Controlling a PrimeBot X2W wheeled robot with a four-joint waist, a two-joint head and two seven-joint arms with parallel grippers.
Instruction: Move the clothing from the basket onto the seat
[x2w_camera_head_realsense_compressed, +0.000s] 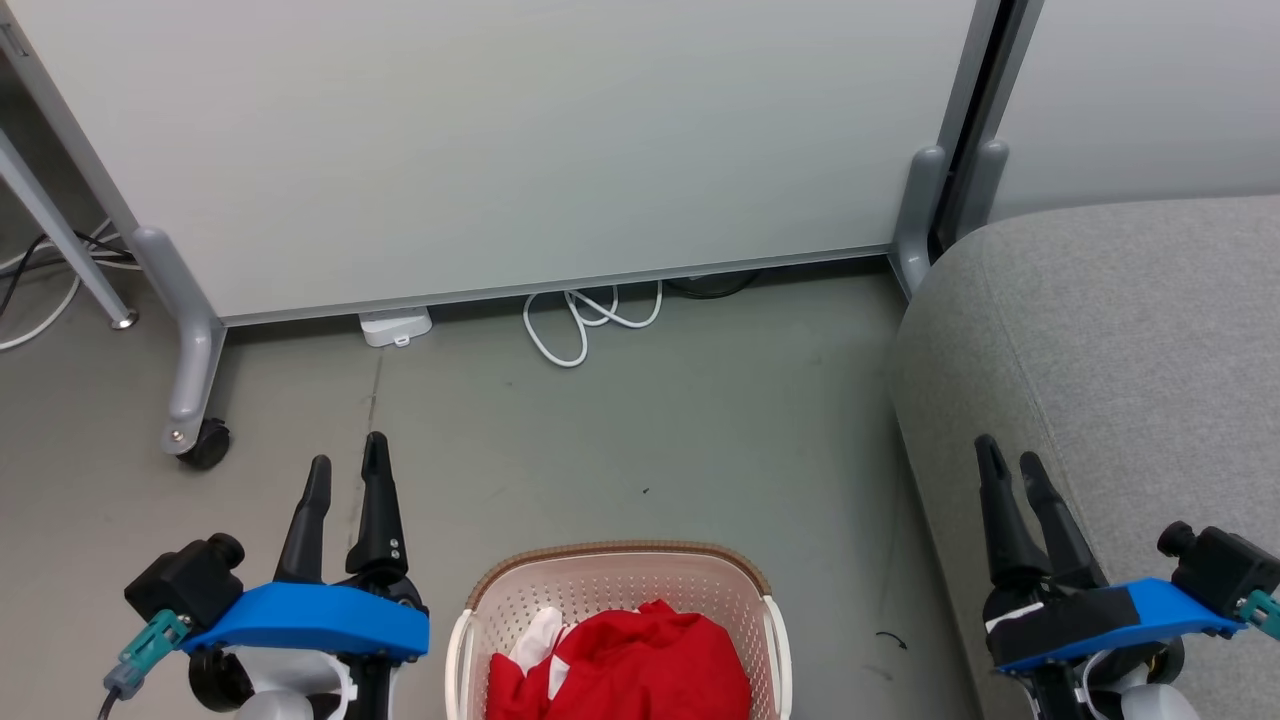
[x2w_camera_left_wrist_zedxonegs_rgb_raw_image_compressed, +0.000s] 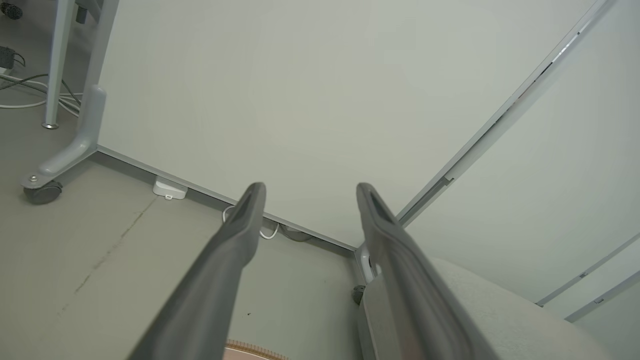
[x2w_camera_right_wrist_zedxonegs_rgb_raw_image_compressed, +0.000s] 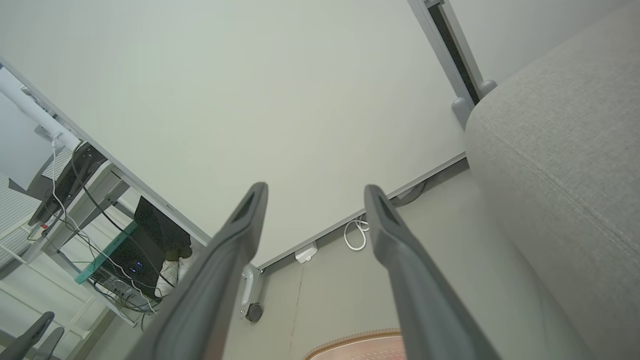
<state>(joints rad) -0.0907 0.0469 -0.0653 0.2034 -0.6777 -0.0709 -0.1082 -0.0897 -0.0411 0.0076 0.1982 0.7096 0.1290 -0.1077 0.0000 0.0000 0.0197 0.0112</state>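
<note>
The left gripper (x2w_camera_head_realsense_compressed: 348, 452) is hanging over the grey floor (x2w_camera_head_realsense_compressed: 640, 430), its two long dark fingers parted a little and holding nothing. Right of it, the cream-white perforated plastic laundry basket (x2w_camera_head_realsense_compressed: 620, 551) with a brown braided-look rim is sitting on the floor, with the soft red, white-trimmed clothing (x2w_camera_head_realsense_compressed: 640, 660) lying heaped inside. Farther right, the large grey woven-fabric seat (x2w_camera_head_realsense_compressed: 1120, 330) is carrying no garment where it shows. The right gripper (x2w_camera_head_realsense_compressed: 1008, 452) is hovering before its near edge, likewise slightly open and empty. By my reading the task is only beginning: every garment in view is waiting to be lifted across.
</note>
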